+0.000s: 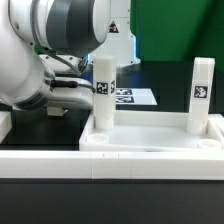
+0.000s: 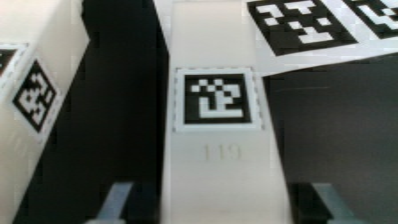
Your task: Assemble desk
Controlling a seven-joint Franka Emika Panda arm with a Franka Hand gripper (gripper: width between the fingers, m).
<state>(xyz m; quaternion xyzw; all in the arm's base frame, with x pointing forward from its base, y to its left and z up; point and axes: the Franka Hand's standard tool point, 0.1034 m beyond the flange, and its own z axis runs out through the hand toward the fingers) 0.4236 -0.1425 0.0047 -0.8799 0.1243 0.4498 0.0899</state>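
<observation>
On the black tabletop [image 1: 40, 140], toward six o'clock in the exterior view, lies the white rimmed desk top [image 1: 150, 135], and two square-section legs stand upright in it. One leg [image 1: 104, 95] rises at the desk top's nine o'clock end, and the second leg [image 1: 201, 92] at its three o'clock end. Each bears a black-and-white tag on the face toward the camera. How deep they sit in their sockets cannot be told. A long plain white rail [image 1: 150, 163] runs just beside the desk top's six o'clock edge. At twelve o'clock of the desk top, behind the legs, the marker board [image 1: 135, 97] lies flat. The robot arm [image 1: 45, 50] fills the exterior view from nine to eleven o'clock and extends to the nine o'clock leg. The wrist view looks along a third leg. The pincer [image 2: 219, 198] is partly spread, with one finger [image 2: 121, 200] on each side of this third leg. The leg is most likely clamped.
</observation>
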